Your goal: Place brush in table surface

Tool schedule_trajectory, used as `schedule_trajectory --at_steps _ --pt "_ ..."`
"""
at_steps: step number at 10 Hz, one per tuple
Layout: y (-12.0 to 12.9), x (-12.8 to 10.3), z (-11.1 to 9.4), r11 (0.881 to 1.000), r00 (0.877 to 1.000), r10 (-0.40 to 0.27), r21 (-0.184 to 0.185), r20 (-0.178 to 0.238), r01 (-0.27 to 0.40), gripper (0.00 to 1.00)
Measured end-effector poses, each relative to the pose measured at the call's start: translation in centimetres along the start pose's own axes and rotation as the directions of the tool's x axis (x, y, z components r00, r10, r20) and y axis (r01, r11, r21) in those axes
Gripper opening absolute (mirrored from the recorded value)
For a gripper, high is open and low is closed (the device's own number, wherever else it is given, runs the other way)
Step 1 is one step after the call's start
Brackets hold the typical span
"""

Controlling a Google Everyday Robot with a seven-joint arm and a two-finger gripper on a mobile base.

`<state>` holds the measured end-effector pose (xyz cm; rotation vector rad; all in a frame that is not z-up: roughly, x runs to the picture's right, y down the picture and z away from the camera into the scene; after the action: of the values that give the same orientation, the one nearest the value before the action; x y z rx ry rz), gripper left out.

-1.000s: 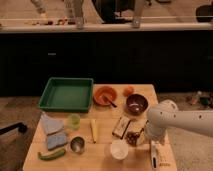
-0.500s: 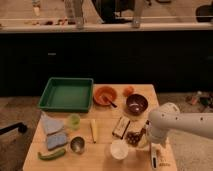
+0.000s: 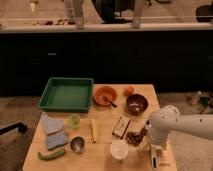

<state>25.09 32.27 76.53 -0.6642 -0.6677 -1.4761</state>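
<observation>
A finger of my gripper, a pale oblong with dark marks, hangs over the pale wooden table surface (image 3: 100, 160) near its front right corner. My white arm comes in from the right and bends down over that corner. The gripper (image 3: 151, 146) hangs just right of the dark snack pieces, open, with nothing seen between its fingers.
A green tray (image 3: 66, 94) sits at the back left. An orange bowl (image 3: 105, 95), an orange fruit (image 3: 128, 91) and a brown bowl (image 3: 136, 103) line the back. A white cup (image 3: 118, 149), dark snack pieces (image 3: 133, 138) and a wrapped bar (image 3: 120, 127) lie just left of the gripper.
The arm's bend has sunk slightly over the front right corner.
</observation>
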Motion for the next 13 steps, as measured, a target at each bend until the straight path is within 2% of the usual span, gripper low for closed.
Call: schedule_trajectory --at_steps 4,5,6,8,9,12,13 --pt "-0.05 0.06 0.67 1.0 1.0 -0.007 -0.012 0.009 0.007 0.8" --pt "0.03 0.01 0.75 1.0 1.0 -0.008 -0.01 0.008 0.009 0.75" --pt "0.04 -0.02 0.79 1.0 1.0 -0.011 -0.007 0.007 0.011 0.67" --pt "0.44 -0.12 0.73 1.0 1.0 -0.009 0.026 0.0 0.009 0.45" --pt "0.74 -0.25 0.72 0.999 1.0 -0.005 0.033 -0.002 0.005 0.37" --pt "0.67 -0.33 0.63 0.999 1.0 -0.005 0.039 0.0 0.005 0.06" --pt "0.53 -0.22 0.61 0.999 1.0 -0.008 0.04 -0.003 0.008 0.01"
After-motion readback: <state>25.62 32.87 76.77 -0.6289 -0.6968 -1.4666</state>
